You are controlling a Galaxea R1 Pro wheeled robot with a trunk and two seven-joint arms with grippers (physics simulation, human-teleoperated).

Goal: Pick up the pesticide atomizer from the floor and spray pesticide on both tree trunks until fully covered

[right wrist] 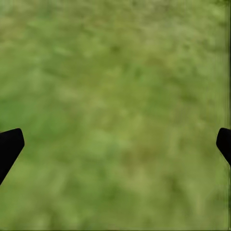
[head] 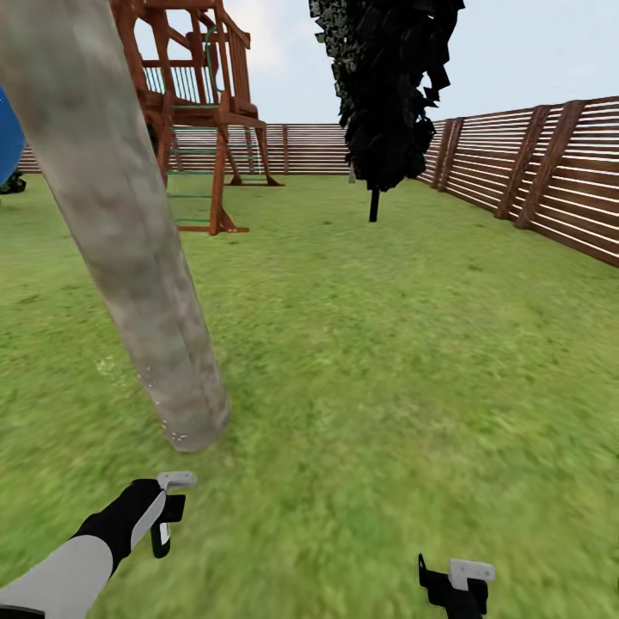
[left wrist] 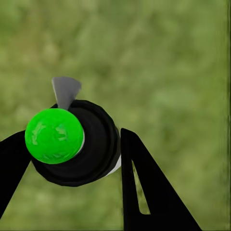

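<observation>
Tree trunk point(head: 120, 223) ahead of left gripper point(head: 163, 516): crown cut off by frame top. Atomizer point(left wrist: 72, 142) body hidden beneath its cap. Right gripper point(right wrist: 115, 144): fingertips only, edges clipped.

A fenced back garden: a grass lawn point(head: 387, 344) runs to a brown slatted wooden fence point(head: 533, 172), with a wooden play tower point(head: 193, 94), a dark conifer point(head: 387, 86) and a thick mottled tree trunk point(head: 120, 223) under open sky.

Head forward-down; wrists close over grass point(right wrist: 115, 96)
</observation>
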